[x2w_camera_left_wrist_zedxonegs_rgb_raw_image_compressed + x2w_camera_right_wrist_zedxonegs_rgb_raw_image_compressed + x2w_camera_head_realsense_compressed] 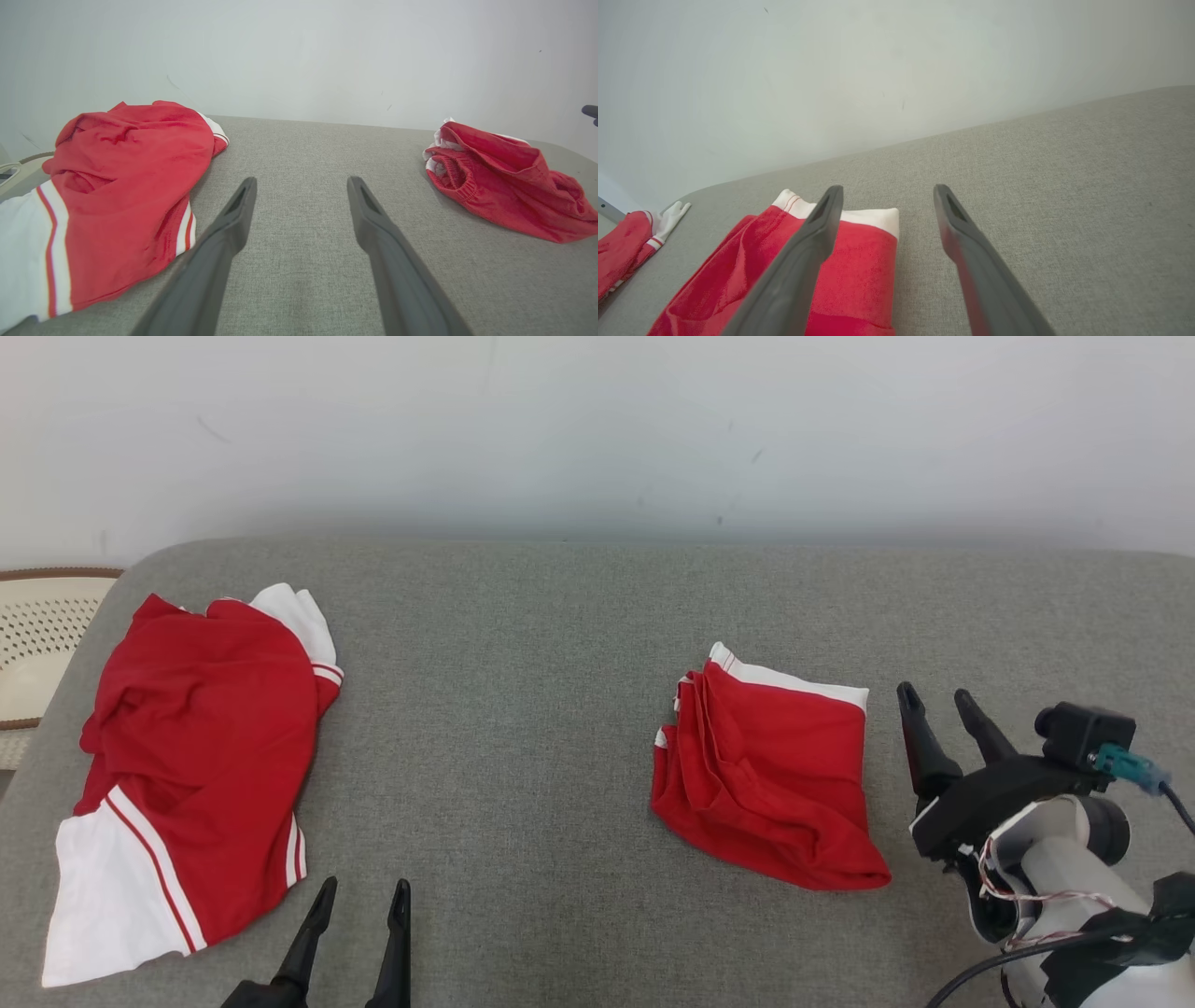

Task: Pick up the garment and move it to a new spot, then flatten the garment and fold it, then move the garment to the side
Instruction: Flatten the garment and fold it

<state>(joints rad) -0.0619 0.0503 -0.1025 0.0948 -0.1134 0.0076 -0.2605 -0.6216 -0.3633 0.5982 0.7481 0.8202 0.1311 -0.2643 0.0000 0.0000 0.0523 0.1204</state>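
I saw the folded garment (775, 775) lying on the grey woven surface (523, 709), right of centre and just beside the right gripper (934, 695). Its long axis ran from far to near, the near end skewed a little to my right. A white band crossed its far edge, and the stacked fold edges with a gathered elastic hem faced left. It was soft red knit, roughly rectangular and rumpled at the near corner. I could read no label or writing on it.

The right gripper's fingers stood apart with nothing between them. The left gripper (366, 887) also gaped wide and empty, low over the surface.

A second red and white garment (196, 756) lay crumpled at the far left, well apart. Beyond it was a pale perforated basket (37, 635).
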